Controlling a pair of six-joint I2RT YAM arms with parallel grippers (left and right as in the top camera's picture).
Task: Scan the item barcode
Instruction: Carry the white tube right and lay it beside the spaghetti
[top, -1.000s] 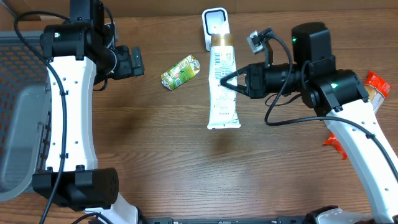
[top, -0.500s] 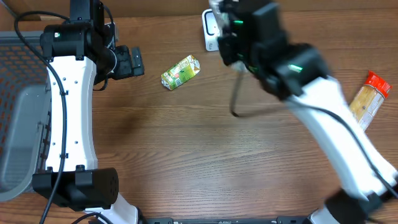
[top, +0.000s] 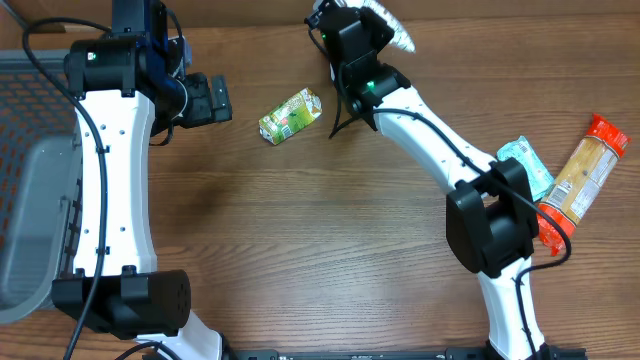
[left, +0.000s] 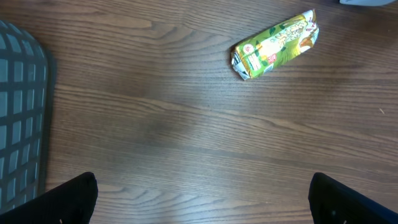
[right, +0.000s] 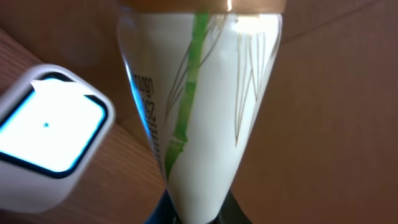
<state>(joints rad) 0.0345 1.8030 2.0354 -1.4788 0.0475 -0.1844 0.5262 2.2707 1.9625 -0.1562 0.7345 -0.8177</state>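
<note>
A white tube (right: 199, 106) with a green bamboo print and a gold band fills the right wrist view. My right gripper (right: 199, 214) is shut on its lower end. The white scanner (right: 46, 134), its window lit, lies just left of the tube on the table. In the overhead view the right arm's wrist (top: 355, 45) hangs over the table's far edge and hides the scanner; a silvery end of the tube (top: 393, 30) sticks out beside it. My left gripper (top: 212, 98) is open above bare wood, its fingertips (left: 74, 199) far apart. A green packet (top: 291, 115) lies between the arms.
A grey wire basket (top: 30, 190) stands at the left edge. A teal packet (top: 527, 165) and an orange and red packet (top: 585, 170) lie at the right edge. The green packet (left: 275, 45) lies ahead of the left gripper.
The right arm has swung from mid-table to the far edge, carrying the tube to the scanner. The left arm and the green packet have not moved.
</note>
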